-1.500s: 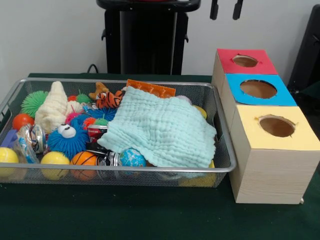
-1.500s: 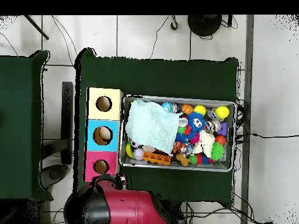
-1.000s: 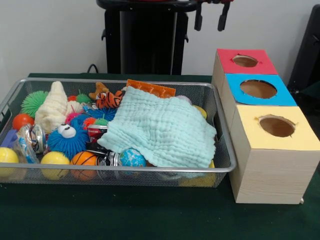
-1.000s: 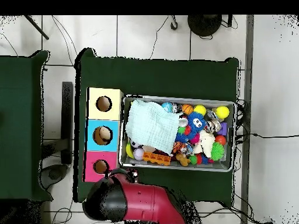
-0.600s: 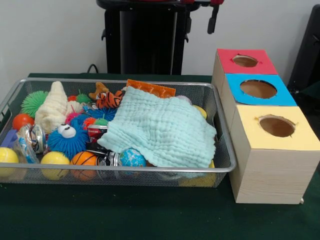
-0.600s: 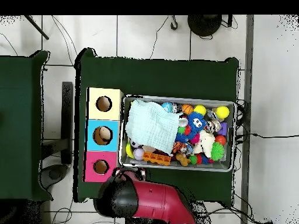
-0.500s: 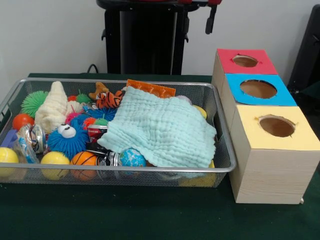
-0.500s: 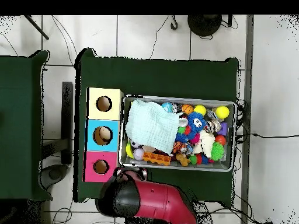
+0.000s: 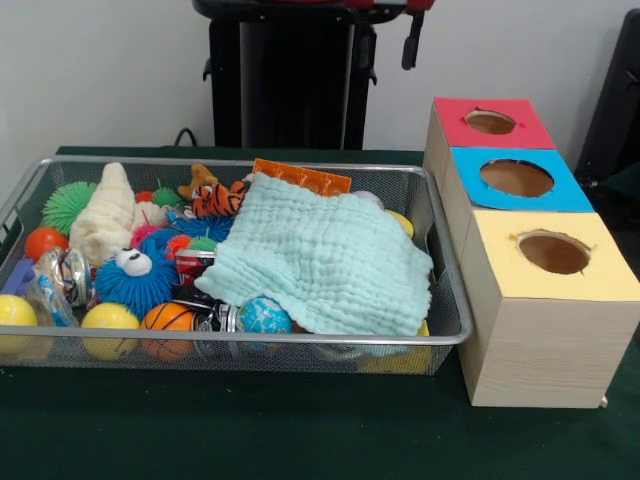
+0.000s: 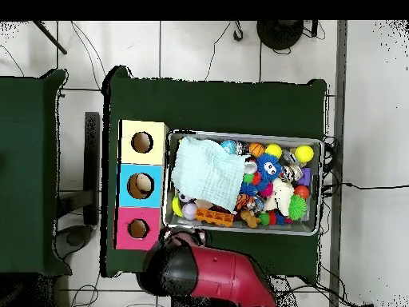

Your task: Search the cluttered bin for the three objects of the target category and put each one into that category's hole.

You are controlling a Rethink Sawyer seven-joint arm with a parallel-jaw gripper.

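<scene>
A wire bin holds a jumble of toys. A mint cloth covers its right half in the front view. Beside the cloth lie a plush tiger, an orange packet, a blue furry ball with eyes, a small basketball, a globe ball and yellow balls. My gripper hangs high behind the bin's far right corner, open and empty, with one finger dark against the pedestal. In the overhead view the red arm hides it.
Three wooden boxes stand in a row beside the bin, each with a round hole: red top, blue top, yellow top. Something tan shows inside the blue hole from overhead. A green cloth covers the table.
My gripper has slid leftward along the top of the front view, from above the red box towards the bin's far corner. The toys, cloth and boxes have not moved.
</scene>
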